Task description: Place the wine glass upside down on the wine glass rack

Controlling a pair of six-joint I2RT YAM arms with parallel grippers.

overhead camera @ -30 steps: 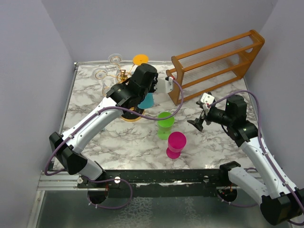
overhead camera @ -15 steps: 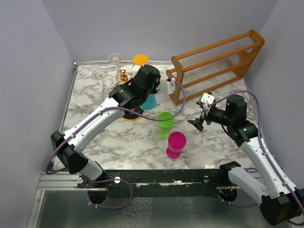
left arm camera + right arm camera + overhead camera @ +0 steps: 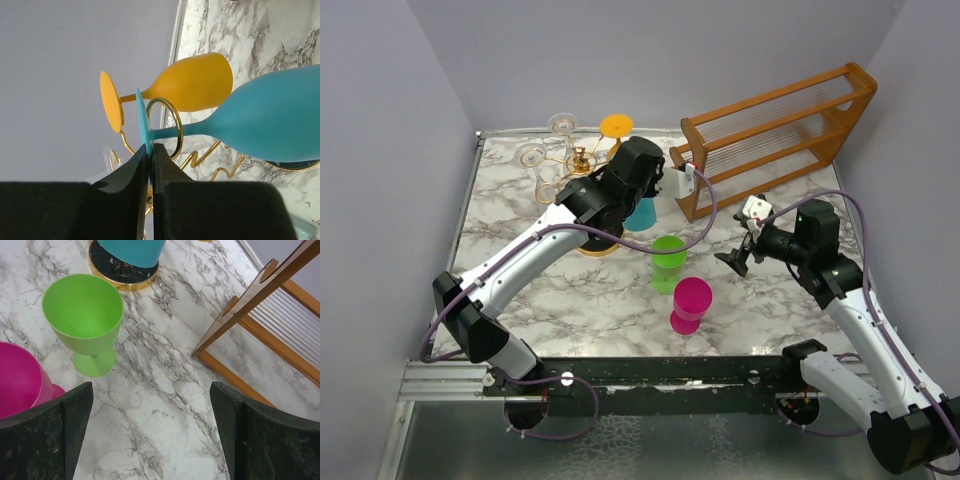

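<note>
My left gripper (image 3: 150,147) is shut on the flat foot of a blue wine glass (image 3: 270,125), held upside down. Its stem passes through a gold ring arm (image 3: 176,125) of the wine glass rack (image 3: 580,157). In the top view the blue bowl (image 3: 642,213) hangs under my left gripper (image 3: 642,182), above the rack's round dark base (image 3: 592,247). An orange glass (image 3: 192,82) hangs upside down on the rack beside it. My right gripper (image 3: 152,435) is open and empty over bare marble.
A green glass (image 3: 668,258) and a pink glass (image 3: 690,300) stand upright mid-table. A large wooden slatted rack (image 3: 780,130) stands at the back right. Clear glasses (image 3: 532,155) hang on the gold rack's far side.
My left gripper has moved a little to the right with the blue glass. The right arm has not moved.
</note>
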